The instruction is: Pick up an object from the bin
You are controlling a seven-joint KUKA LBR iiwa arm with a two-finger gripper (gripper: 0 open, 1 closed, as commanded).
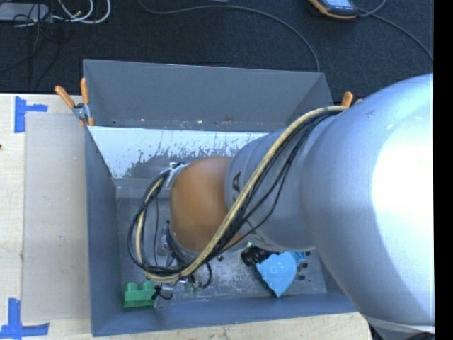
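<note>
My gripper [168,289] low at front-left corner of bin [102,250], beside green block [139,295]; spread or pressed together, cannot tell. Block likely light, rigid: take across flat sides.

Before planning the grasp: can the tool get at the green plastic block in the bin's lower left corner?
Probably yes: the tool hangs right beside the green plastic block, and nothing visible lies between them.
</note>
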